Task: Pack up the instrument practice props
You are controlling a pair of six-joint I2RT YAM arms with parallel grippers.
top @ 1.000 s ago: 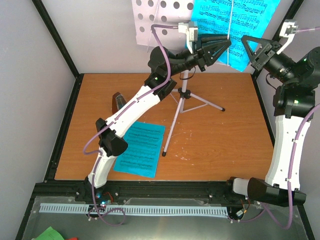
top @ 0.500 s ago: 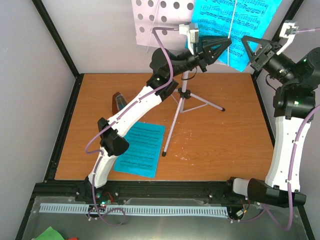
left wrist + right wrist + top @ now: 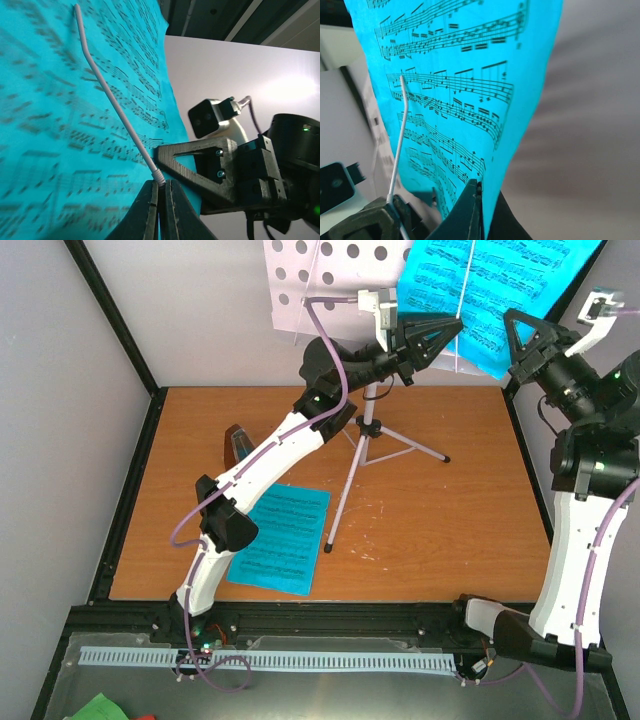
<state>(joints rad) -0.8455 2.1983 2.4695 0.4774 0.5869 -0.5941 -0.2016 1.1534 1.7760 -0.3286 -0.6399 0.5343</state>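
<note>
From my console the table (image 3: pixel 450 540) filled the overhead view, with the pale silver music stand (image 3: pixel 352 475) on its tripod near the middle and its perforated desk (image 3: pixel 320 270) up at twelve o'clock. A cyan page (image 3: pixel 500 280) of printed music hung off the desk toward one o'clock, tilted and lifted at its right side. A second cyan page (image 3: pixel 285 540) lay flat on the wood at seven o'clock. The dark red-brown metronome (image 3: pixel 236 445) stood at nine o'clock, half hidden behind my left arm.

Both grips made sense to me as one move. The left gripper (image 3: pixel 161 185) was clamped tight on the base of the stand's thin wire page-holder (image 3: pixel 115 105), which I judged was to hold that wire off the paper. The right gripper (image 3: pixel 478 184), at two o'clock, was pinched closed on the page's right edge, placed to draw it out.

The page looked thin and limp, bowing between wire and pinch, its staves crisp and uncreased. I judged nothing was packed yet.
</note>
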